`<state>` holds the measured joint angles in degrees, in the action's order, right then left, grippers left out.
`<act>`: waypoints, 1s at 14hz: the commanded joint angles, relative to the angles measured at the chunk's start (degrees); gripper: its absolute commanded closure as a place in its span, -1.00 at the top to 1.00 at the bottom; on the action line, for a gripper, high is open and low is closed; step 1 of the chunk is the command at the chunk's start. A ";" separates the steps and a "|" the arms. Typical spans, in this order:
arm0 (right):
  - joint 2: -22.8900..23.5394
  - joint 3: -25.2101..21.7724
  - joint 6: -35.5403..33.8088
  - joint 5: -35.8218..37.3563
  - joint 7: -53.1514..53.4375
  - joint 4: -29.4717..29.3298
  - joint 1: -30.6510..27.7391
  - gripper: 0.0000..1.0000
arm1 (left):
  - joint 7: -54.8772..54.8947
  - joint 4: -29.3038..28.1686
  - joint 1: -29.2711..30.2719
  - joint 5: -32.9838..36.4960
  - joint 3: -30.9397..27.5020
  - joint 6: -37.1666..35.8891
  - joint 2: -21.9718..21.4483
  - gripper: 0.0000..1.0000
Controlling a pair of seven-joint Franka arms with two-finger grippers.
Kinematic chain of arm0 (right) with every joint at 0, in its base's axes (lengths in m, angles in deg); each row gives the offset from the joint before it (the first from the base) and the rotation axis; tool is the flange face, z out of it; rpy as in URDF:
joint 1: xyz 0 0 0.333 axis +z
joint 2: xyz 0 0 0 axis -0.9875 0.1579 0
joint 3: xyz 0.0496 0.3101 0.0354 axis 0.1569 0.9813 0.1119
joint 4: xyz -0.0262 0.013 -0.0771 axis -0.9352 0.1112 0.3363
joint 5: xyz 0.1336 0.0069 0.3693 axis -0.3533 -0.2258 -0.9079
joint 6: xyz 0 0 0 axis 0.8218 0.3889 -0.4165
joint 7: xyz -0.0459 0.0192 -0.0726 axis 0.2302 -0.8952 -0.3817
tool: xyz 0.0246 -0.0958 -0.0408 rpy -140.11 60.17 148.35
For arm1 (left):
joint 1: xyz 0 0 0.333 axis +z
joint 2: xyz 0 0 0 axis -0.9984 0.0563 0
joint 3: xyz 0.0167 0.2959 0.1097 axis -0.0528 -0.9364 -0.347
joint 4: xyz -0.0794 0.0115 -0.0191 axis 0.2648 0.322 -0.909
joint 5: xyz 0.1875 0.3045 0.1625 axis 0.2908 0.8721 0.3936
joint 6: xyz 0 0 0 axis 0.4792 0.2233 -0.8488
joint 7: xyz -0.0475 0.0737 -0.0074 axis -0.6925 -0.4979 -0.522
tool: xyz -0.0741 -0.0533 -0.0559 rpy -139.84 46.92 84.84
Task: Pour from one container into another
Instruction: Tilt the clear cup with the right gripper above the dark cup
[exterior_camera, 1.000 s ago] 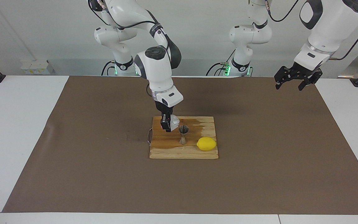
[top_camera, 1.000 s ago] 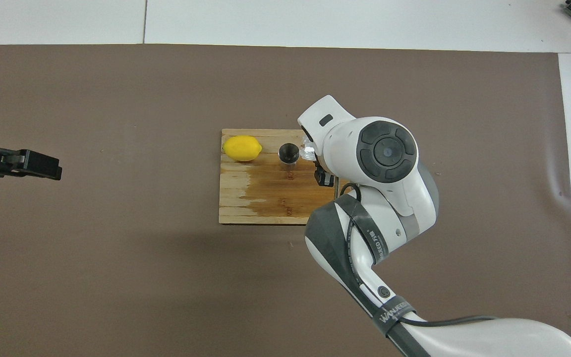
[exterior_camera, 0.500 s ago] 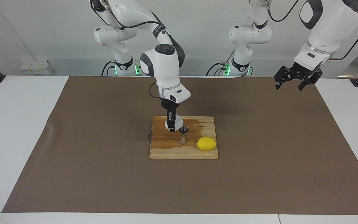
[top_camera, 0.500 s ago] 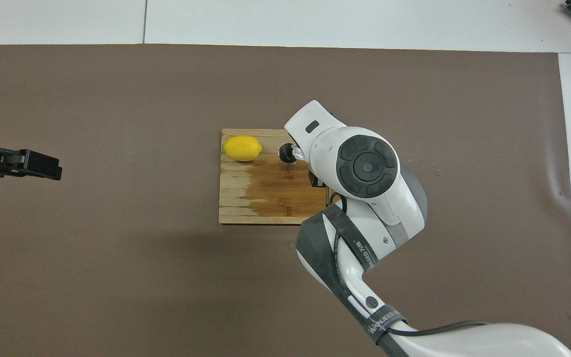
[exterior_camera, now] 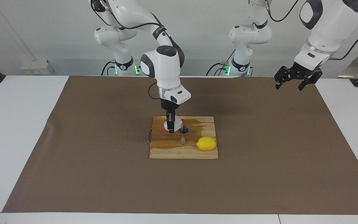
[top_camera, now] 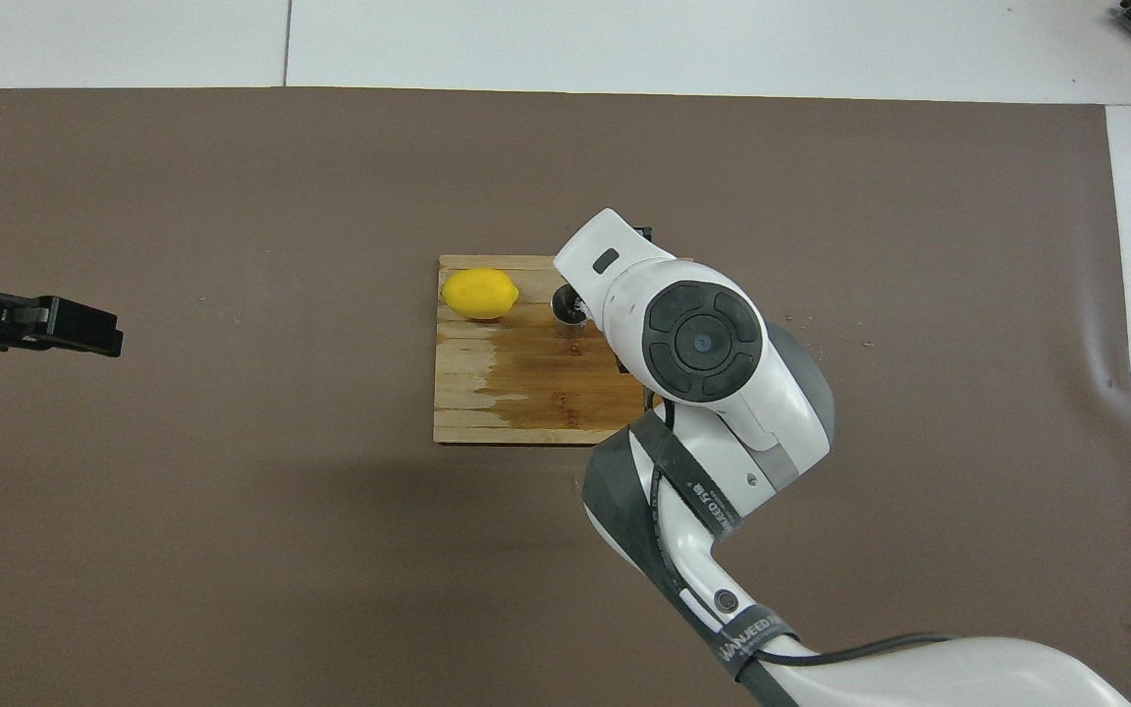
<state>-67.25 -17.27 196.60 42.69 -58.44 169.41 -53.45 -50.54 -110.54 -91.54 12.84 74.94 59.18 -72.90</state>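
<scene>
My right gripper (exterior_camera: 171,127) is shut on the translucent whitish cup (exterior_camera: 176,121). It holds the cup a little above the wooden board (exterior_camera: 166,152), close beside the top rim of the steel jigger (exterior_camera: 183,134). The jigger stands upright on the board. In the overhead view the right hand covers the cup and part of the jigger (top_camera: 565,305). I cannot tell how far the cup is tilted. My left gripper (exterior_camera: 291,84) is open and empty, raised over the mat at the left arm's end, and it waits there; it also shows in the overhead view (top_camera: 84,329).
A yellow lemon (exterior_camera: 206,143) lies on the board beside the jigger, toward the left arm's end, and shows in the overhead view (top_camera: 479,294). The board (top_camera: 487,412) has a dark wet patch. A brown mat (exterior_camera: 73,155) covers the table.
My right gripper kept the cup close beside the jigger's rim, and its wrist turned. The left arm, jigger and lemon have not moved.
</scene>
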 commanded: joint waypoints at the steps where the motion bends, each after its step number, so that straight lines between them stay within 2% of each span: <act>1: -0.25 0.04 0.98 1.89 1.13 0.64 0.22 -1.00 | 0.45 -1.44 0.47 1.07 0.36 0.54 -1.27 1.00; 14: -0.33 0.30 5.63 1.02 1.75 1.88 -0.30 -1.00 | 0.45 -1.44 0.55 1.07 0.36 0.54 -1.18 1.00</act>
<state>-67.20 -17.38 199.99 42.85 -58.43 170.51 -52.96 -50.54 -110.54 -91.54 12.84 74.94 59.18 -72.90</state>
